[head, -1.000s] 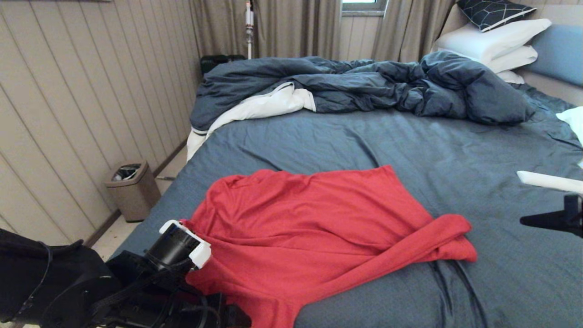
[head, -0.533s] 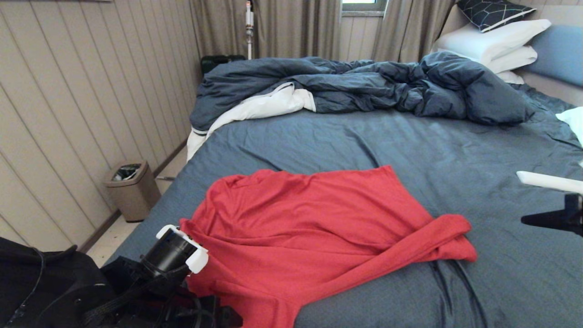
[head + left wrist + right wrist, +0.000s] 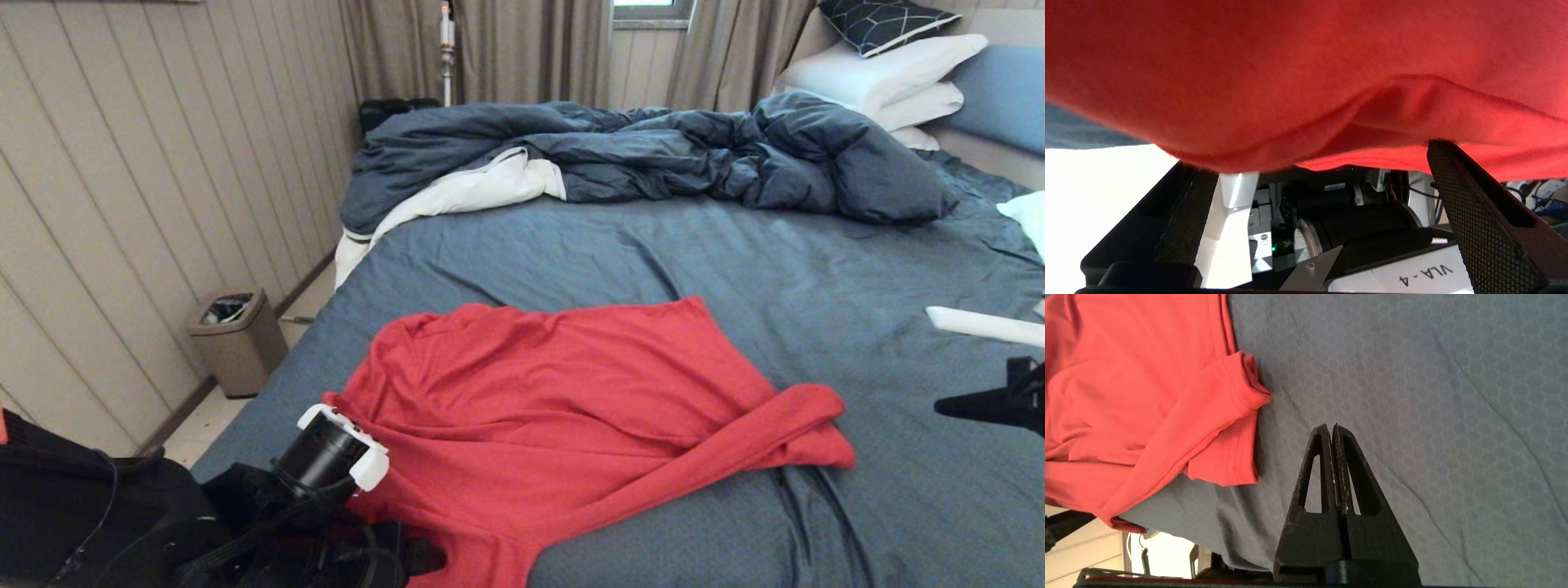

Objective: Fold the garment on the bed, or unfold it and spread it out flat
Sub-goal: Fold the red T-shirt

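The garment's (image 3: 563, 425) near hem runs off the head view's bottom edge, and the left hand (image 3: 1327, 163) beside that hem has one fingertip (image 3: 1439, 149) buried under red cloth. Right of the garment, the right hand (image 3: 947, 403) is cut by the frame edge.

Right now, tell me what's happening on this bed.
A two-armed robot is working on a red T-shirt that lies rumpled on the bed, one sleeve thrown out to the right. The left gripper is at the shirt's near edge, where the cloth hangs over the side of the bed; its fingers stand open on either side of the hem, nothing gripped yet. The right gripper is shut and empty, above bare sheet to the right of the shirt. A duvet is bunched at the far end.
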You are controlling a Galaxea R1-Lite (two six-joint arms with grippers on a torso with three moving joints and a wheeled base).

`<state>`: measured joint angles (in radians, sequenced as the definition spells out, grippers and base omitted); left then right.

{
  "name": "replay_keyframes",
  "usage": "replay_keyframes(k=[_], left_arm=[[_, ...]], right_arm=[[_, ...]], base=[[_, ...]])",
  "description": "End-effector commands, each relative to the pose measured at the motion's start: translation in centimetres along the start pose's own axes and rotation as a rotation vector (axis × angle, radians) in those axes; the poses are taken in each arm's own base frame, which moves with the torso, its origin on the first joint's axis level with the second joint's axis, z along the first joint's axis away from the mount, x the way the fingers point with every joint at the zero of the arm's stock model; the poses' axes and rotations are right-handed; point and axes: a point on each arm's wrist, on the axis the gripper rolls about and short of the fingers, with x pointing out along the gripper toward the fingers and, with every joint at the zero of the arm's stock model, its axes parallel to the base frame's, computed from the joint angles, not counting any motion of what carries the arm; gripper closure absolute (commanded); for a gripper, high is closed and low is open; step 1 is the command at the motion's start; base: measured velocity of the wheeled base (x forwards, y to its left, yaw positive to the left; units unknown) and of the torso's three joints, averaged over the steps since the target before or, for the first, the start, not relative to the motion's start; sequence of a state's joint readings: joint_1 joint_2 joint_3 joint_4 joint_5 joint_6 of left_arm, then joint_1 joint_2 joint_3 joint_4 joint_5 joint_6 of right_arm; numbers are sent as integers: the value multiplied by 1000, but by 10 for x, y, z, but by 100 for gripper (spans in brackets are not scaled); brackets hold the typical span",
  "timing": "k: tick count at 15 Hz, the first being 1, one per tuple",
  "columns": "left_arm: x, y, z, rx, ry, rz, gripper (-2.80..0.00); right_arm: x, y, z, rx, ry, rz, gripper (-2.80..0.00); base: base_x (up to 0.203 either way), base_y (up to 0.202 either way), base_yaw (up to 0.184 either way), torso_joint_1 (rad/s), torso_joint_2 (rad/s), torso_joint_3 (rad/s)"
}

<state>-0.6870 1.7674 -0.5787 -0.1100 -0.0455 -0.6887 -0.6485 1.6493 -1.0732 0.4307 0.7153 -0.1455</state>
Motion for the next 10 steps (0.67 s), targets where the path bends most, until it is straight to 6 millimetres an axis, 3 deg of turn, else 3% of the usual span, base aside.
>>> replay_keyframes(k=[1, 4, 5, 10], left_arm=[[5, -2, 1, 3, 9, 4, -280], [7, -10, 5, 13, 0, -9, -280], [8, -11, 3, 22, 3, -9, 0], [7, -14, 1, 31, 6, -16, 0]], right_arm=[[-2, 2, 1, -6, -6, 3, 0], [-2, 3, 2, -14, -9, 5, 0], [-2, 3, 3, -15, -9, 5, 0], [-2, 4, 4, -20, -11, 8, 0]], base=[[0, 0, 0, 0, 0, 0], [0, 0, 0, 0, 0, 0], [0, 0, 0, 0, 0, 0], [0, 0, 0, 0, 0, 0]])
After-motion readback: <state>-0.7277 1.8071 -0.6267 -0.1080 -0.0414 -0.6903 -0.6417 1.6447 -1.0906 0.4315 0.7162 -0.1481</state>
